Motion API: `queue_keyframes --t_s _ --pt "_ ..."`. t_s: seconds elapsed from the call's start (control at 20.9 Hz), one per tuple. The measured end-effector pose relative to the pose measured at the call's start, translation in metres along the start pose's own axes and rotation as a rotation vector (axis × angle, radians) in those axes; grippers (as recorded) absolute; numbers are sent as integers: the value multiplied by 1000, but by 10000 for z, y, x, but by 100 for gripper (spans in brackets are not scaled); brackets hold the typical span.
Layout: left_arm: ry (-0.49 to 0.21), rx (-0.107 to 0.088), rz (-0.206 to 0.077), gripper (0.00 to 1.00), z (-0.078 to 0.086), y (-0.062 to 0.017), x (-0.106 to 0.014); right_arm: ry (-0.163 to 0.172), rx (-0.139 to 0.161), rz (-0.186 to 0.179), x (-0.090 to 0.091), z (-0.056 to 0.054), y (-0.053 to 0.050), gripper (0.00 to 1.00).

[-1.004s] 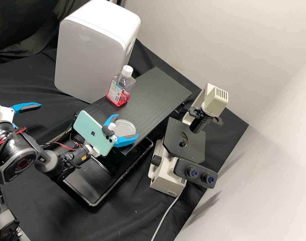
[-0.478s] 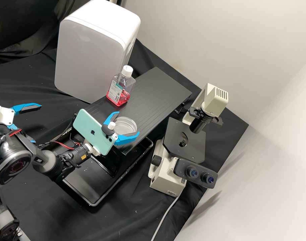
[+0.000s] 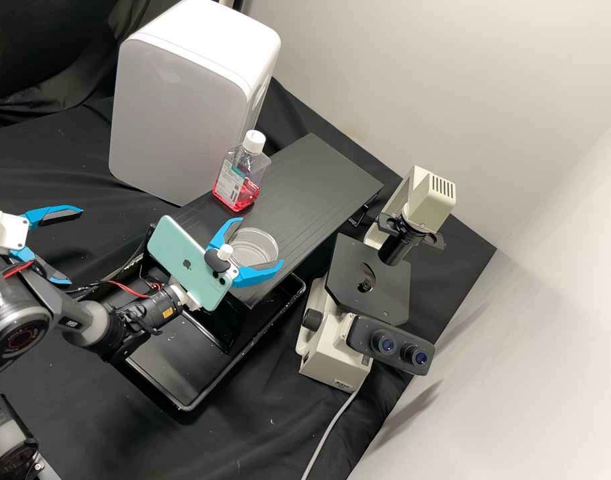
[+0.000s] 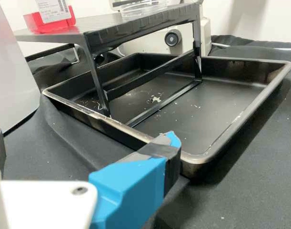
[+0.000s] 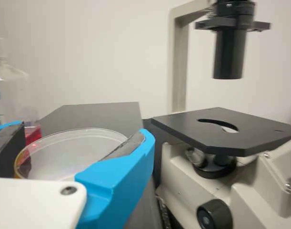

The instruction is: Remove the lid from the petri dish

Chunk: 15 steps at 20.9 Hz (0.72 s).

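1. A black-draped bench (image 3: 65, 153) meets a white wall (image 3: 452, 80).
2. On it stand a white box (image 3: 185, 100), a microscope (image 3: 359, 320) and a black tray (image 3: 179, 360) under a raised platform (image 3: 312, 180) that bears 1 red flask (image 3: 239, 177).
3. At the platform's near end, the right gripper (image 3: 251, 252) clasps the petri dish's lid (image 3: 254, 243) by the rim between its 2 fingers.
4. The left gripper (image 3: 69, 245) gapes, holding nothing, beside the tray.

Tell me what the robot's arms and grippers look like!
Both arms are dark grey with round joints. Red and black wires run along the right one, which carries a mint-green phone at its wrist. The right gripper and left gripper are white, each with two curved bright blue fingers lined with dark pads.
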Motion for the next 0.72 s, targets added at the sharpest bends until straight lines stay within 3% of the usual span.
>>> queue_keyframes --t_s 0.14,0.38,0.57,0.72 --pt "-5 3 -6 100 14 -15 1 36 -1 -38 -5 -93 -98 0" --pt "-6 5 -11 100 19 -25 2 95 -44 -101 -28 -242 -267 0" --pt "-6 6 -11 100 19 -25 2 109 -54 -133 -21 -302 -334 0" --pt "-6 6 -11 100 19 -25 2 103 -44 -122 -14 -319 -338 0"
